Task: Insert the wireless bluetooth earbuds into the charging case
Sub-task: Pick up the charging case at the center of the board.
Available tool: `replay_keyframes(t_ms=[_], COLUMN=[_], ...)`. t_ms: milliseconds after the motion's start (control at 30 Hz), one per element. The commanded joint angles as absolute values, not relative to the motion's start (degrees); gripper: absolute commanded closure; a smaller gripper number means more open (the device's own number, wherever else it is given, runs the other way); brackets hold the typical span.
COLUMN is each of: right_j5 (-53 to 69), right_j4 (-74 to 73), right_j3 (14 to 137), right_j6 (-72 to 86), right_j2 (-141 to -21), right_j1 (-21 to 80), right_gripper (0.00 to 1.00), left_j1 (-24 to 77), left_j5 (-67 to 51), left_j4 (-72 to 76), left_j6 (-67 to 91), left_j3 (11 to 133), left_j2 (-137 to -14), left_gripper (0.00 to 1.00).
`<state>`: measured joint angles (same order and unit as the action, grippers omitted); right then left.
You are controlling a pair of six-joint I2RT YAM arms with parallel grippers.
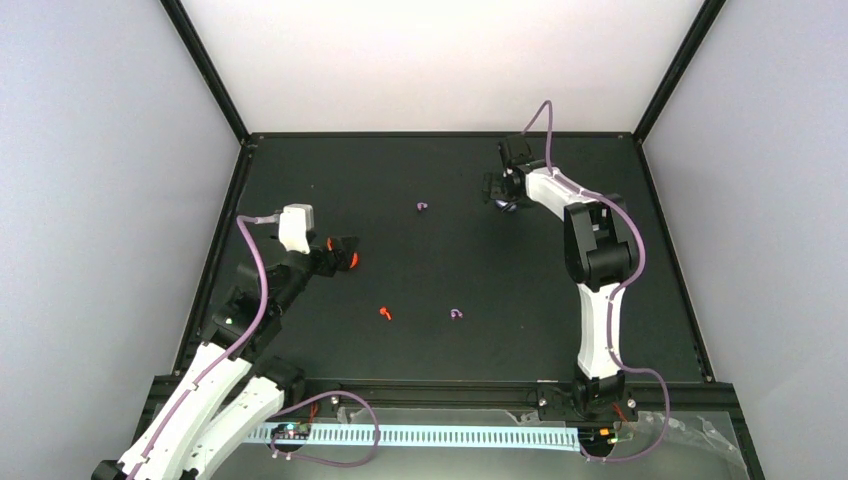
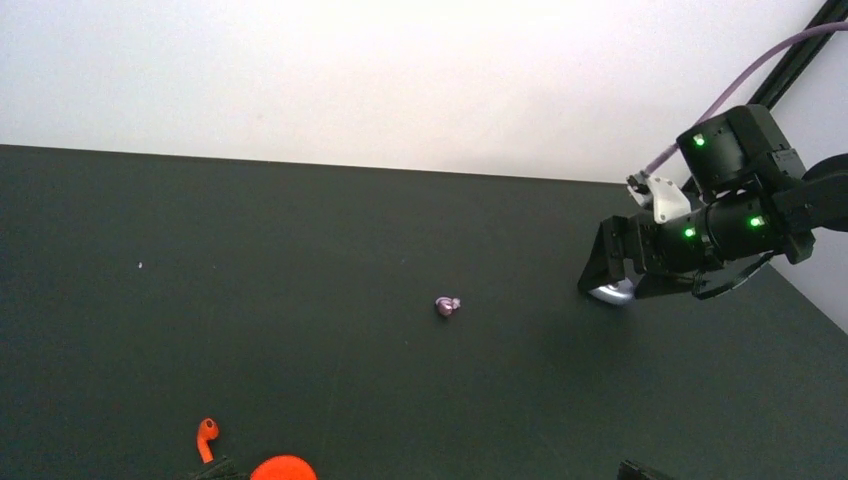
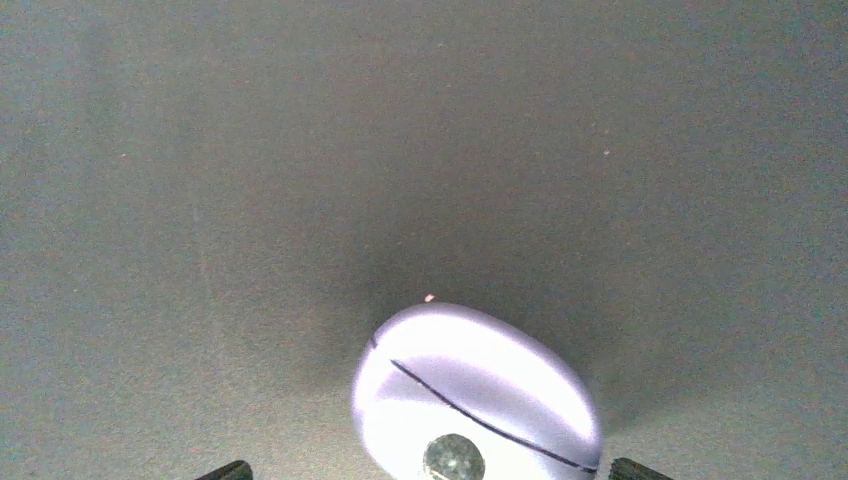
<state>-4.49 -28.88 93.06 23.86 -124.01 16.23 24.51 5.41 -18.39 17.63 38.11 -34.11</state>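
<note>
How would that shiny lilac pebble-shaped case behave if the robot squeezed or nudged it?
The lilac case looks glossy and rounded, so it could slip from between the fingers. Its domed shell with a thin seam suggests hard plastic, probably stiff. Lying flat on the table, it would likely slide or spin rather than roll.

Left arm (image 1: 215, 370) rose up and back from its base and folded forward at the elbow, with the white wrist housing just behind the claw. Left gripper (image 1: 341, 254) sat low and pointed toward the robot's right. Its jaws were spread wide, and only the fingertips (image 2: 215, 468) showed at the bottom edge of its wrist view. Right arm (image 1: 598, 300) rose tall from its base, elbow high behind the claw, forearm reaching far forward. Right gripper (image 1: 503, 194) was tipped downward, jaws wide apart, with its fingertips (image 3: 228, 470) at the bottom corners of its own view. Right wrist (image 2: 735, 215), just behind that claw, showed green lights.
</note>
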Motion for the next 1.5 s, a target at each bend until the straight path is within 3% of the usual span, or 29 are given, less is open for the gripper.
replay_keyframes(t_ms=[0, 267, 633, 967, 1467], right_j5=[-9.0, -6.8, -0.9, -0.7, -8.1], right_j4=[-30.4, -34.9, -36.5, -35.9, -35.6], right_j3=[95.7, 106.5, 107.7, 102.0, 97.6], right_j6=[20.0, 16.7, 15.5, 16.1, 14.7], right_j2=[-122.7, -129.9, -132.4, -129.6, -127.3], right_j1=[16.0, 15.9, 15.9, 16.8, 18.0], right_gripper=[0.05, 0.04, 0.06, 0.17, 0.27], left_j1=[24.9, 25.0, 24.9, 24.9, 25.0], left_j5=[4.1, 4.5, 4.3, 4.4, 4.1], left_j4=[-16.8, -17.0, -16.9, -16.9, -16.9], left_j6=[17.7, 17.5, 17.4, 17.5, 17.6], left_j3=[38.2, 38.2, 38.2, 38.2, 38.1], left_j2=[-33.3, -33.6, -33.5, -32.8, -31.7], left_gripper=[0.01, 0.01, 0.01, 0.01, 0.01])
